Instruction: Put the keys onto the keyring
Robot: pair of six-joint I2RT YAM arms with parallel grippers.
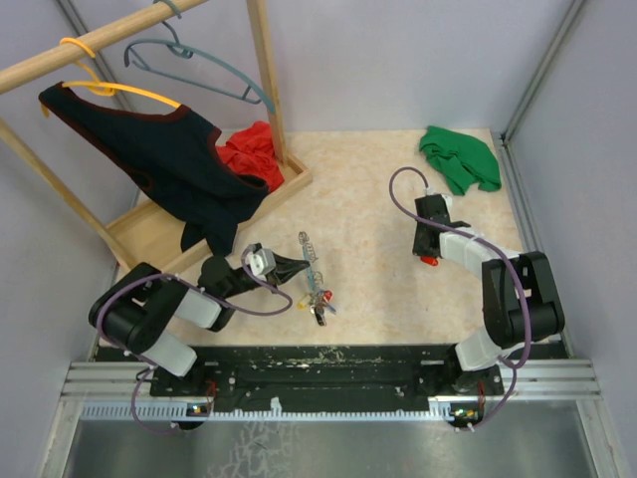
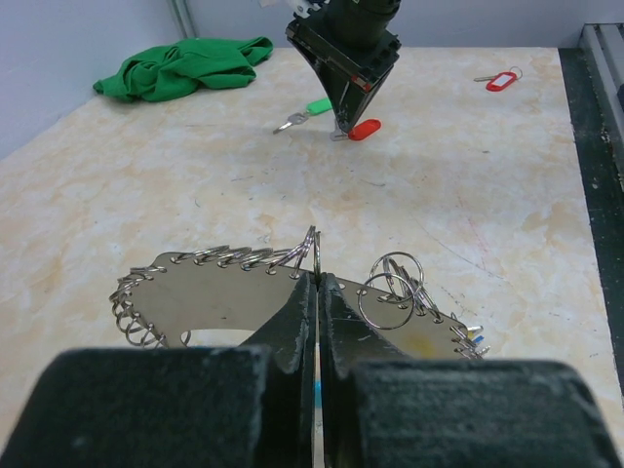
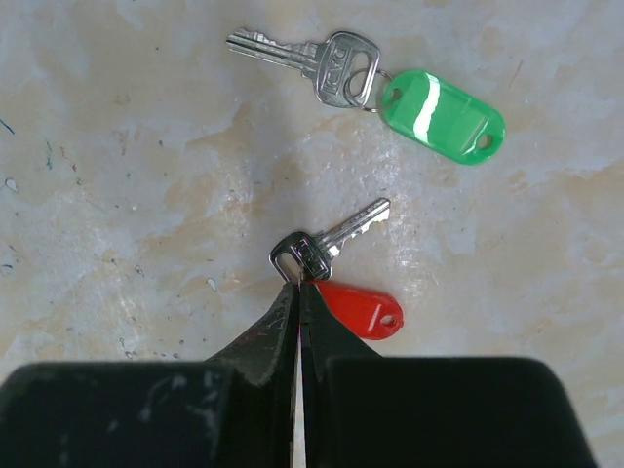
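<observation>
Grey walls around a beige marbled tabletop, wooden clothes rack

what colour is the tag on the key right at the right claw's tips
Red: the tag shows best in the right wrist view.

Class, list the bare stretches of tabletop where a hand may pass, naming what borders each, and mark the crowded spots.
Free: the table middle, between the keyring and right claw; the back strip between rack base and green cloth. Crowded: around the left claw gripping the keyring; beneath the right claw, where the red key and green key lie.
</observation>
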